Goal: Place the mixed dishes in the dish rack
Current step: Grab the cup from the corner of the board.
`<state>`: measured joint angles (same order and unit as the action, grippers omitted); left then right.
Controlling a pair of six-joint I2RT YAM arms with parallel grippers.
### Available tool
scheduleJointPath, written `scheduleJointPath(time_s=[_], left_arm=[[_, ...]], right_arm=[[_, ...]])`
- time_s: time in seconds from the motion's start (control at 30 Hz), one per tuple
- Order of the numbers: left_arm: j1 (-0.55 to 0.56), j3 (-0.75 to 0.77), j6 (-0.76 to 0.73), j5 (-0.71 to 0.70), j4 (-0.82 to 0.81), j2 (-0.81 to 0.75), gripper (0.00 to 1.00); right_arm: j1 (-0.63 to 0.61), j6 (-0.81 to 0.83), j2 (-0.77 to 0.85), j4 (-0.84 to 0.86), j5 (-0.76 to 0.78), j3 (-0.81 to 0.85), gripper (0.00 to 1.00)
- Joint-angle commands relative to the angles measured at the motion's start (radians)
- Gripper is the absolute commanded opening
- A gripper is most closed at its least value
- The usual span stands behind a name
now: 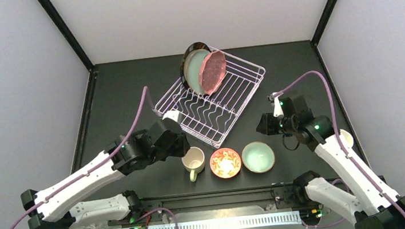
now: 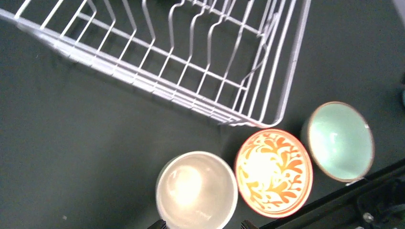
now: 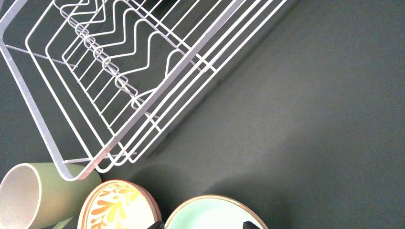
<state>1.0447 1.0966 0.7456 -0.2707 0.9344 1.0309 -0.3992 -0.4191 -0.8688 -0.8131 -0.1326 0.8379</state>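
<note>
The white wire dish rack [image 1: 210,99] sits mid-table. At its far end the dark-rimmed cream plate [image 1: 187,64], the teal plate [image 1: 198,66] and the pink plate [image 1: 213,72] stand on edge. In front of the rack stand the cream mug [image 1: 194,161], the red-orange bowl [image 1: 225,162] and the mint bowl [image 1: 258,157]. My left gripper [image 2: 203,225] is open above the cream mug [image 2: 197,190], fingertips either side of its near rim. My right gripper [image 3: 203,225] is open above the mint bowl [image 3: 215,214]. No blue mug shows.
The rack's near corner [image 2: 248,121] lies close to the mug and the red-orange bowl [image 2: 273,172]. A pale round object [image 1: 346,139] is partly hidden behind the right arm. A black rail [image 1: 215,196] runs along the table's front edge.
</note>
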Motion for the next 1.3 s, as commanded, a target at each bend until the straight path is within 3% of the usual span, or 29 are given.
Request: scheduleJointPath(time_s=[0.0, 0.47, 1.03, 1.1, 1.27], left_arm=[[0.009, -0.051, 0.126, -0.041, 0.078, -0.003, 0.89], [0.009, -0.229, 0.184, -0.047, -0.063, 0.028, 0.89], [0.009, -0.280, 0.157, -0.075, -0.181, 0.149, 0.87], [0.009, -0.295, 0.162, -0.078, -0.195, 0.152, 0.83], [0.009, -0.334, 0.171, -0.071, -0.240, 0.182, 0.61]], right_arm=[[-0.007, -0.021, 0.020, -0.049, 0.023, 0.000, 0.94], [-0.007, 0.010, -0.030, -0.021, -0.007, 0.024, 0.93], [-0.007, 0.045, -0.114, 0.005, -0.021, 0.079, 0.93], [-0.007, 0.047, -0.116, 0.006, -0.023, 0.082, 0.93], [-0.007, 0.058, -0.127, 0.001, -0.024, 0.084, 0.93]])
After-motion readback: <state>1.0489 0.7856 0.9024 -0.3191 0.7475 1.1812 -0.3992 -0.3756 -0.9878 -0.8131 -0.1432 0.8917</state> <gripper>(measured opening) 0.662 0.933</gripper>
